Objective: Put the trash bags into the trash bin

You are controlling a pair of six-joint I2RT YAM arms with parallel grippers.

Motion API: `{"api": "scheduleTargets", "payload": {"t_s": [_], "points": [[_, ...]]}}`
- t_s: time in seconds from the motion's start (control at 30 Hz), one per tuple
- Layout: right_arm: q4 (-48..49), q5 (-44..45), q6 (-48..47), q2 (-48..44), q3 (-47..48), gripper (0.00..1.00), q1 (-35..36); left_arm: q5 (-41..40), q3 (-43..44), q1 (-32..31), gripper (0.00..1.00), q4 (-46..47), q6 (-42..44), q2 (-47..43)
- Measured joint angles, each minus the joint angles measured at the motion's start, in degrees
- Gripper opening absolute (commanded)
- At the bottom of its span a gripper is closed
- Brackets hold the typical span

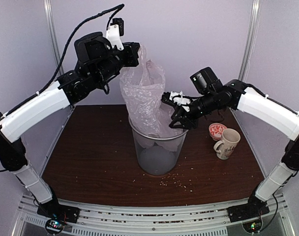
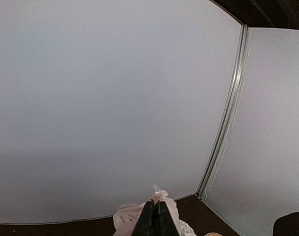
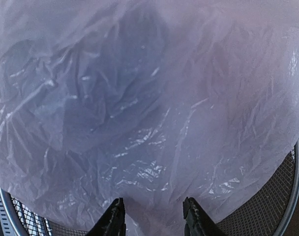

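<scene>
The translucent pinkish-white trash bag (image 1: 145,96) hangs upright, its lower part inside the grey see-through trash bin (image 1: 158,153) at the table's middle. My left gripper (image 1: 134,53) is shut on the bag's top and holds it up high; in the left wrist view the closed fingers (image 2: 156,220) pinch the film (image 2: 127,216). My right gripper (image 1: 174,114) is open beside the bag's right side, just above the bin's rim. In the right wrist view the bag (image 3: 149,108) fills the frame in front of the open fingertips (image 3: 115,219), with the bin's mesh wall (image 3: 272,206) at the lower right.
A cream patterned mug (image 1: 227,143) and a small red-patterned bowl (image 1: 217,130) stand right of the bin. Crumbs lie scattered on the dark wood table (image 1: 90,157) in front of the bin. White walls close in the back and sides.
</scene>
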Motion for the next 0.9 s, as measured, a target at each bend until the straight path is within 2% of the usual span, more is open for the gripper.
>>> {"api": "scheduleTargets", "payload": {"t_s": [0.3,0.47,0.63,0.9], "points": [[-0.02,-0.81,-0.28,-8.33,-1.9,0.45,0.0,2.05,-7.41,0.0,0.0,3.15,-3.48,-2.99],[-2.03,-0.72,-1.05,-11.34,-1.68,0.55,-0.42,4.35,-12.24,0.0,0.0,3.89,-6.03,-3.67],[-0.87,0.5,3.45,-12.22,2.99,0.63,-0.7,6.78,-16.94,0.0,0.0,5.92,-7.63,-4.48],[8.5,5.09,13.14,-11.41,7.89,0.65,-0.76,9.53,-24.26,-0.15,0.0,14.19,-10.49,-6.91]]}}
